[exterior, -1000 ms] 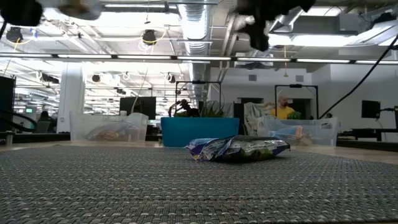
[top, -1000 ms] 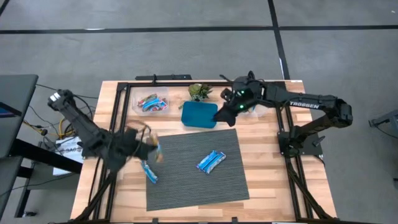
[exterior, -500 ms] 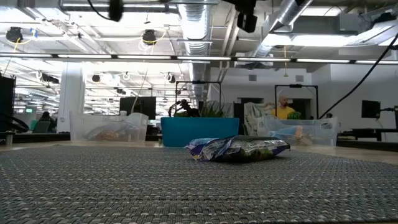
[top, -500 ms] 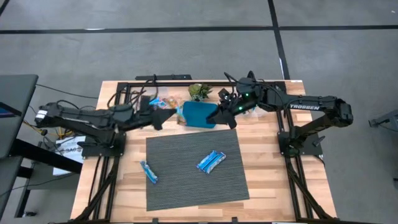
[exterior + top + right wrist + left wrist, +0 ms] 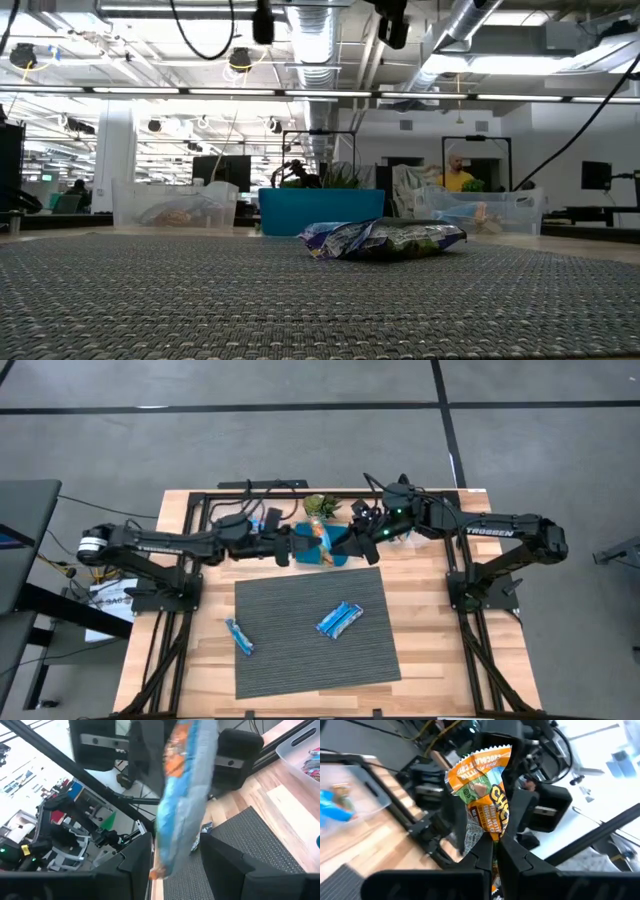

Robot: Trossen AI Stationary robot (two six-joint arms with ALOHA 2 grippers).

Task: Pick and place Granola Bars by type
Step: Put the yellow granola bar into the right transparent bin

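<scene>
Clamping my left gripper (image 5: 492, 851) tight on an orange-green granola bar (image 5: 482, 785) above the blue dish (image 5: 318, 546), right gripper (image 5: 352, 542) just beside it, whether its fingers hold the blurred blue-wrapped bar (image 5: 187, 790) between them I cannot tell, two blue bars (image 5: 339, 620) on the grey mat (image 5: 300, 660).

In the high view the left gripper (image 5: 318, 546) and right gripper (image 5: 345, 545) crowd over the blue dish (image 5: 335, 558), hiding part of it. The bar (image 5: 182, 790) in the right wrist view is motion-blurred, its print unreadable. At the dish's ten o'clock, the clear bin (image 5: 262, 520) sits mostly under the left arm.
</scene>
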